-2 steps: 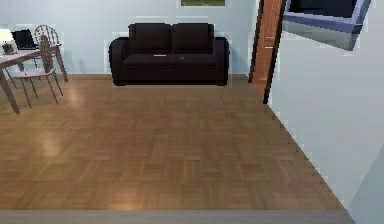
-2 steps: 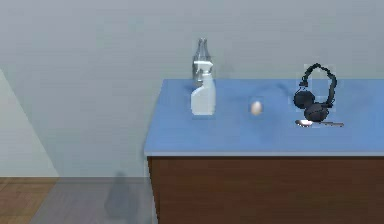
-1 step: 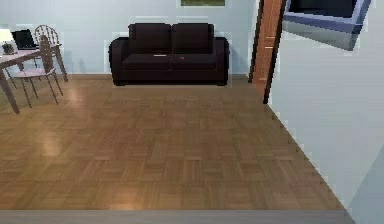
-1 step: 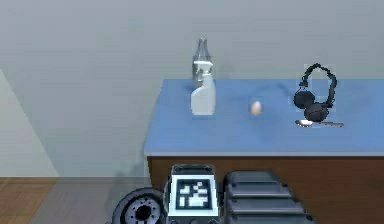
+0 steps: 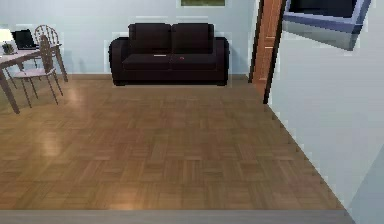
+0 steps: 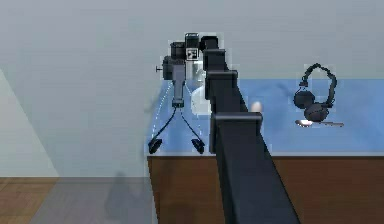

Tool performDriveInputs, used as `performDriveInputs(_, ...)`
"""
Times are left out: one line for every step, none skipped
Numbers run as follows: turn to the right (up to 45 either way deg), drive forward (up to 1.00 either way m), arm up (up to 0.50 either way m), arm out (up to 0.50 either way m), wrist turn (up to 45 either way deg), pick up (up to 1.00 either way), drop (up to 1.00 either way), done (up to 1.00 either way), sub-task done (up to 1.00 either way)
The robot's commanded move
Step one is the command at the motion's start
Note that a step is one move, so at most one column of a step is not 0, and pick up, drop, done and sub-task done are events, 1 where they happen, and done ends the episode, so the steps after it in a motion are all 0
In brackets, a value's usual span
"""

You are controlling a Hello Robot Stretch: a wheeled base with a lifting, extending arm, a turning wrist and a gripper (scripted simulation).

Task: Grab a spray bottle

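pale blue tabletop (image 6: 330,140) is being crossed by the arm (image 6: 235,120) at the arm side view's centre; whether anything is being held by the gripper (image 6: 177,146) cannot be told. a whitish blob (image 6: 200,97), not identifiable as a spray bottle, is being partly hidden just right of it.

no readable text, labels or signs

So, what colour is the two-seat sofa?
The padded two-seat sofa is blackish brown, clearest in forward view.

Floor: brown parquet (image 5: 170,150).
Back: I see a pale wall (image 5: 90,25), dark sofa (image 5: 169,53) against it.
Left edge: a table (image 5: 12,60) with chairs (image 5: 45,50).
Right: brown door (image 5: 268,45).
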Motion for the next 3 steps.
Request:
performDriveInputs(0.0, 0.0, 0.0, 0.0, 45.0, 0.0, 0.0, 0.0, 0.0)
performDriveInputs(0.0, 0.0, 0.0, 0.0, 45.0, 0.0, 0.0, 0.0, 0.0)
performDriveInputs(0.0, 0.0, 0.0, 0.0, 45.0, 0.0, 0.0, 0.0, 0.0)
